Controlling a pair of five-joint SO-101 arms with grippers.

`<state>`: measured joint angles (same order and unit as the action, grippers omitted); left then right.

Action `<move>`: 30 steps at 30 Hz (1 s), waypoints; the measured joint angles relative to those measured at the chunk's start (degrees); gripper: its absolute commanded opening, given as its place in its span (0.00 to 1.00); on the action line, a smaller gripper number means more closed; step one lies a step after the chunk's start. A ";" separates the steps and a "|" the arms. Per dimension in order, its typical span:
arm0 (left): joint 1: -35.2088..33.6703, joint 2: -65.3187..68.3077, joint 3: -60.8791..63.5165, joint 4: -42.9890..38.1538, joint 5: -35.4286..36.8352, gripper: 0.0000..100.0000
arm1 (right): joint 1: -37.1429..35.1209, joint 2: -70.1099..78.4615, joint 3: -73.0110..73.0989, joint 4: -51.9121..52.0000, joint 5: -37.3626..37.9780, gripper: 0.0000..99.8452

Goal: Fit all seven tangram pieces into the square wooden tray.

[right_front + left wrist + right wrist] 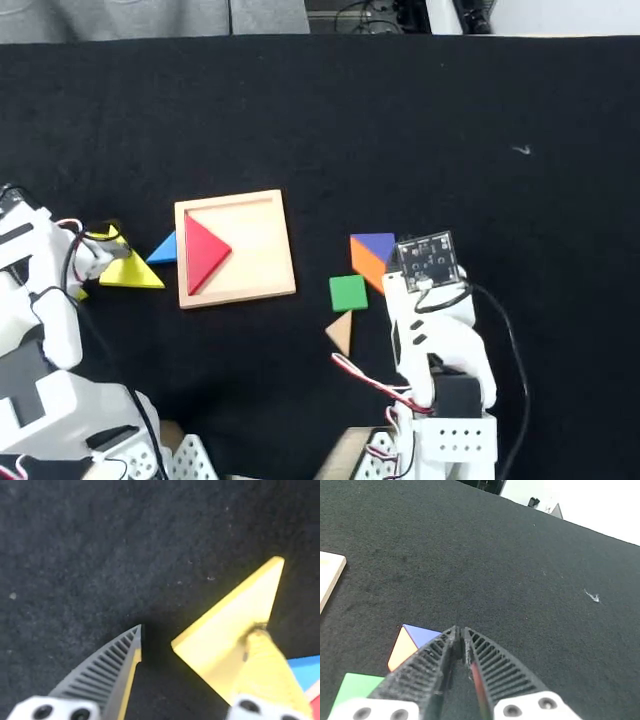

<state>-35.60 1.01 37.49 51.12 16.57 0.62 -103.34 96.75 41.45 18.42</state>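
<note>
Left jaws gape at yellow triangle; right jaws clenched; tray holds red triangle

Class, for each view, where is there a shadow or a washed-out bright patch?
High view: even light, a white patch in the far right corner beyond the cloth. Left wrist view: a dark shadow on the cloth beside the yellow triangle. Right wrist view: the room past the cloth is washed out white.

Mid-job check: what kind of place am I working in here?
Probably a robotics lab bench: a table under black cloth, loose cables at its far edge, and a wooden puzzle tray.
</note>
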 measured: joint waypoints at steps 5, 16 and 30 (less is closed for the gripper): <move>-0.79 -0.09 -0.09 -0.88 -5.54 0.33 | 0.00 0.00 0.00 0.00 0.00 0.01; 0.44 5.27 -5.45 1.76 -8.09 0.34 | 0.00 0.00 0.00 0.00 0.00 0.01; 5.10 17.67 -20.04 10.90 -4.40 0.29 | 0.00 0.00 0.00 0.00 0.00 0.01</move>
<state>-30.51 18.68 17.45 62.02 12.18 0.62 -103.34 96.75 41.45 18.42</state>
